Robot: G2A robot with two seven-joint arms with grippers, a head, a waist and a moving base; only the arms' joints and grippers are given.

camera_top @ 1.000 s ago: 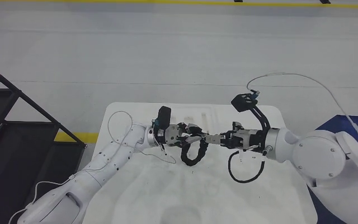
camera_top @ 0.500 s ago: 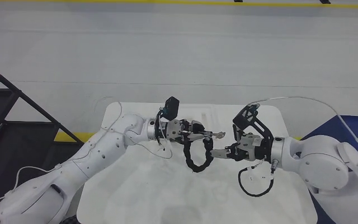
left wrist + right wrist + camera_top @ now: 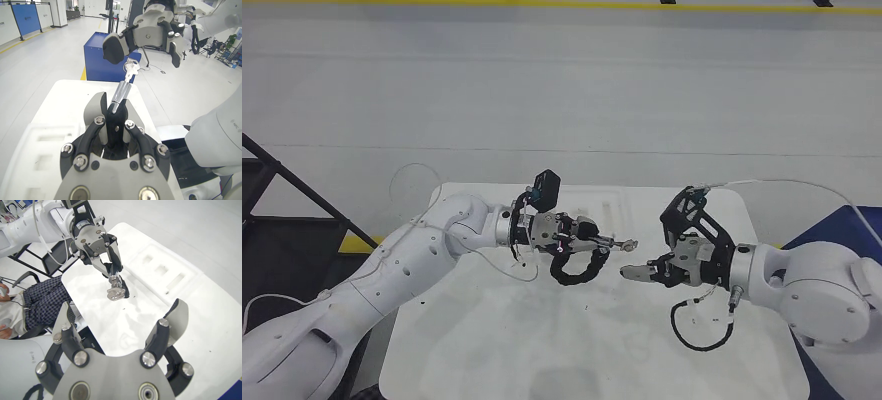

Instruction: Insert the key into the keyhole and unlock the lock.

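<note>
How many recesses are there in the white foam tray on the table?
3, in one row along the foam tray: an end recess, a middle recess and a far-end recess. The right wrist view shows the tray unobstructed, so none seems hidden.
</note>
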